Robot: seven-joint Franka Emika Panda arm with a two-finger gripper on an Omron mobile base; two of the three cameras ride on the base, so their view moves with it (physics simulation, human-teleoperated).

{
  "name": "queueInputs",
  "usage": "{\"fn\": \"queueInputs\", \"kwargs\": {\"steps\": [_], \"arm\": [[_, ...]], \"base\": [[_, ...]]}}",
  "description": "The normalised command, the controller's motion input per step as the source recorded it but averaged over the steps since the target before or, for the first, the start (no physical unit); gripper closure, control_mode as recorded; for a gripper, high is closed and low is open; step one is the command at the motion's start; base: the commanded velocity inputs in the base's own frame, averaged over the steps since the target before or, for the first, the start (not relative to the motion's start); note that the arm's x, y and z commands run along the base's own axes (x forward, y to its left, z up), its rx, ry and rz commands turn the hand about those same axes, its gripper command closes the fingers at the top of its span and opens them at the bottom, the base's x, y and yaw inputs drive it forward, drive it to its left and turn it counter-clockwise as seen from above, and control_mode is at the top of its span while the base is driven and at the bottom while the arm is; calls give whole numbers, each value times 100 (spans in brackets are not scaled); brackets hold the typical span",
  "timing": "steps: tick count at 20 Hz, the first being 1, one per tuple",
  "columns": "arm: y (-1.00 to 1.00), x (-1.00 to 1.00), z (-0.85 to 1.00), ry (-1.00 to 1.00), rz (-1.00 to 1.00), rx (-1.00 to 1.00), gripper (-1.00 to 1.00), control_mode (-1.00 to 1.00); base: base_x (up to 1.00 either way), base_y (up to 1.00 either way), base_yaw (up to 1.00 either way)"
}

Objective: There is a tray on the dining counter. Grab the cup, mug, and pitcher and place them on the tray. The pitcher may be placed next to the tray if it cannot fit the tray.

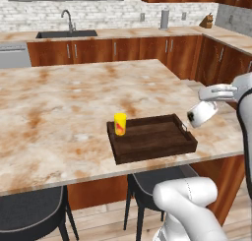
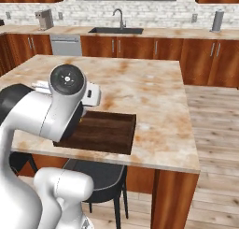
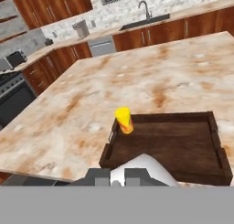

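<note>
Gripper (image 1: 212,101) clamped on mug (image 1: 201,113), held tilted in air just off tray's right short end, above table edge. Left to right in left base view: cup (image 1: 120,123) upright at tray's far-left corner; tray (image 1: 152,139) bare across middle and right; mug right of tray. Tray's long axis runs toward gripper. Judgement: next move carries mug leftward, down onto open tray floor, well apart from cup. Table (image 1: 54,117) carries tray.

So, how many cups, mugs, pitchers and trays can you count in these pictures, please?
Cup: 1
Mug: 1
Pitcher: 0
Tray: 1
Total: 3
</note>
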Motion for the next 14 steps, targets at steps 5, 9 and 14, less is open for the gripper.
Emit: {"fn": "queueInputs", "kwargs": {"steps": [5,9,14], "arm": [[15,30,-55,6,2,0,100,-100],[13,26,-19,0,0,2,100,-100],[13,19,-10,0,2,6,100,-100]], "base": [[0,0,0],[0,0,0],[0,0,0]]}}
